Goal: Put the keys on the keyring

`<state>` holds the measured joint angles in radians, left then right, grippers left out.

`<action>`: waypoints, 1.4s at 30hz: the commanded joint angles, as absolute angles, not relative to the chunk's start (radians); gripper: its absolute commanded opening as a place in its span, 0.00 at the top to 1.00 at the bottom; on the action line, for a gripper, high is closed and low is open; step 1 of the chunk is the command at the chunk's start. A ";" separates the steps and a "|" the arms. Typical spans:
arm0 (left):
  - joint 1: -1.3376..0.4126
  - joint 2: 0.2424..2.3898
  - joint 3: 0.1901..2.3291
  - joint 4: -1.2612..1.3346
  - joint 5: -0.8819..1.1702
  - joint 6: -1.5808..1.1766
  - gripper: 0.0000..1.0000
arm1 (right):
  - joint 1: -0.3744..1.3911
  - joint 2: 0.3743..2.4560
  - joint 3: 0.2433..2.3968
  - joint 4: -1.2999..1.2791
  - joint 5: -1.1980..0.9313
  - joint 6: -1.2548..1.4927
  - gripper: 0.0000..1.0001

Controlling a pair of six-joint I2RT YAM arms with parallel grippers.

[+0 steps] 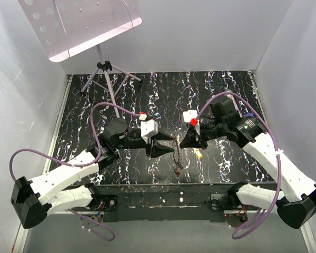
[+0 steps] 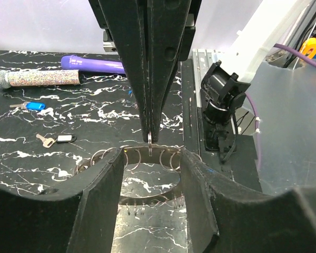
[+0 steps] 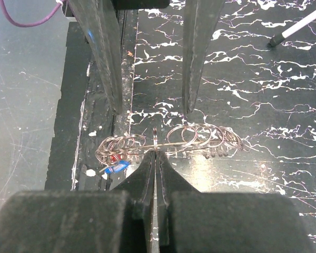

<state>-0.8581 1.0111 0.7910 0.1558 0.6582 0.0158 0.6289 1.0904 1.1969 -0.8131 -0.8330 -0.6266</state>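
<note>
The keyring (image 3: 200, 138) is a long wire strung with several metal rings, held up above the black marbled table. My right gripper (image 3: 154, 151) is shut on one upright ring (image 3: 154, 136) at the middle of it. My left gripper (image 2: 150, 156) is open, with its fingers (image 2: 102, 200) either side of that ring; they also show in the right wrist view (image 3: 105, 63). A blue key (image 3: 116, 167) and a red one (image 3: 114, 157) hang at the ring cluster's left end. A loose blue key (image 2: 34, 106) and a dark-headed key (image 2: 58, 139) lie apart. A yellow key (image 1: 198, 154) lies by the right gripper (image 1: 185, 141).
A purple marker (image 2: 92, 63) and a glittery tube (image 2: 37, 78) lie beyond the loose keys. A tripod stand (image 1: 108, 68) stands at the back left. A white pen (image 3: 300, 29) lies farther out. The table's metal front rail (image 2: 200, 68) is close to the rings.
</note>
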 commanded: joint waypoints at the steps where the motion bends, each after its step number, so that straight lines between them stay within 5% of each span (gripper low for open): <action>1: -0.884 1.023 0.824 0.149 0.586 0.075 0.57 | 0.634 1.069 1.215 -0.782 -0.862 -0.612 0.99; 37: -0.914 1.091 0.828 0.224 0.630 0.051 0.80 | 0.634 1.080 1.212 -0.767 -0.870 -0.591 0.99; 42: -0.916 1.097 0.836 0.212 0.629 0.057 0.90 | 0.634 1.081 1.213 -0.767 -0.871 -0.591 0.99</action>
